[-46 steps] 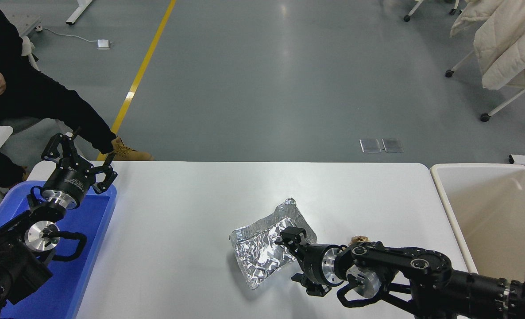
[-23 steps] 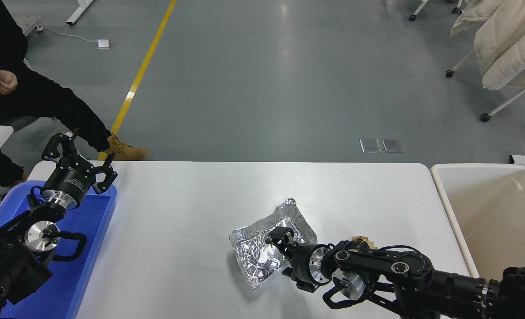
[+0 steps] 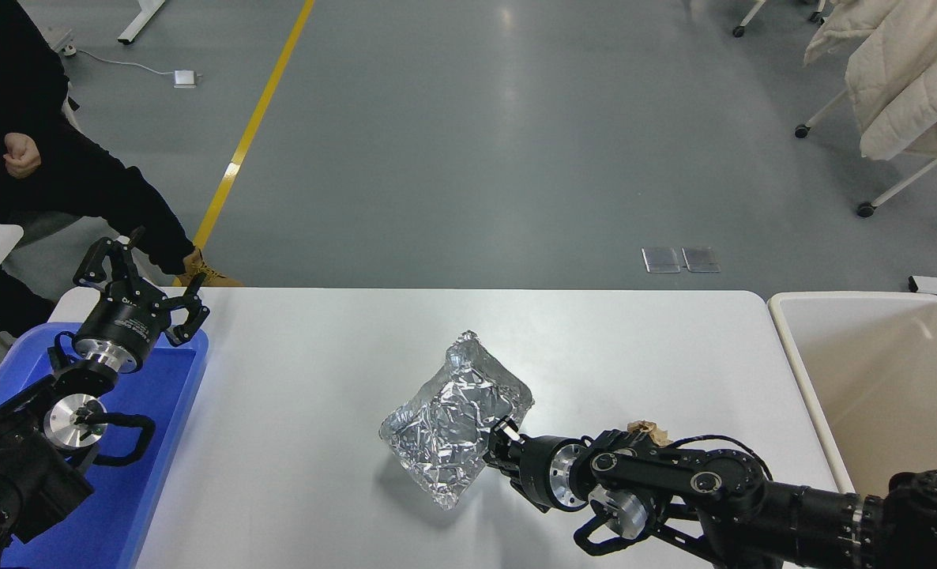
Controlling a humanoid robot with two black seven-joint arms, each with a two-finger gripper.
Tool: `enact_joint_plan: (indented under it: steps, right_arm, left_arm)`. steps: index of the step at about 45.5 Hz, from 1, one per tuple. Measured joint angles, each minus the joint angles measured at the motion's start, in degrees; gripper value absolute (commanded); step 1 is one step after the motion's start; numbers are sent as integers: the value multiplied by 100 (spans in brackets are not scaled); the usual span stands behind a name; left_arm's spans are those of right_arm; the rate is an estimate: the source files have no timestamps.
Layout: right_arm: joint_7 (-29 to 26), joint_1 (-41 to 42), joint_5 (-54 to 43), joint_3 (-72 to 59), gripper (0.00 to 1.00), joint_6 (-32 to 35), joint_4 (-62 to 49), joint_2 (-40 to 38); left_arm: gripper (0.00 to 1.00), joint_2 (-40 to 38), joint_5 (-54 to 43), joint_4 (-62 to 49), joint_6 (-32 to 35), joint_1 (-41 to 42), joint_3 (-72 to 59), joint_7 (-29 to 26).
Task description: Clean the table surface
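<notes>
My right gripper is clamped on the foil sheet, tilted up off the table surface. A brown scrap remains; the bin waits, so cleaning is barely started. Left gripper hangs spread over the blue tray.

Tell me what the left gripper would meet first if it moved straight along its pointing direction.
Probably nothing on the table: the left gripper points past the far edge, toward a person's dark trouser leg and boot. Depth is unclear.

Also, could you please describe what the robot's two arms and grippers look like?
Both arms are black with silver metal wrist rings and looping black cables. The left gripper has curved black linkage fingers and small white lettering on its body; the right gripper is a compact black unit.
</notes>
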Motion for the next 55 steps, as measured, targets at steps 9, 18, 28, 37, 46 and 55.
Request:
enact_joint_plan:
  steps: [9, 18, 28, 37, 46, 55]
  right_arm:
    - [-21, 6, 43, -40, 0, 1, -6, -5]
    - [-57, 25, 66, -55, 0, 3, 103, -70]
    - [-89, 313, 59, -343, 0, 20, 574, -528]
    - [-100, 853, 25, -928, 0, 55, 1327, -1282]
    - [-103, 1770, 2, -1724, 0, 223, 2186, -2277]
    - [-104, 2775, -6, -2382, 0, 770, 2836, -3309]
  left_arm:
    - [100, 0, 0, 0, 0, 0, 0, 0]
    - [100, 0, 0, 0, 0, 0, 0, -1]
    - [100, 0, 0, 0, 0, 0, 0, -4]
    - [100, 0, 0, 0, 0, -1, 0, -4]
    - [100, 0, 0, 0, 0, -1, 0, -3]
    - [100, 0, 0, 0, 0, -1, 0, -1]
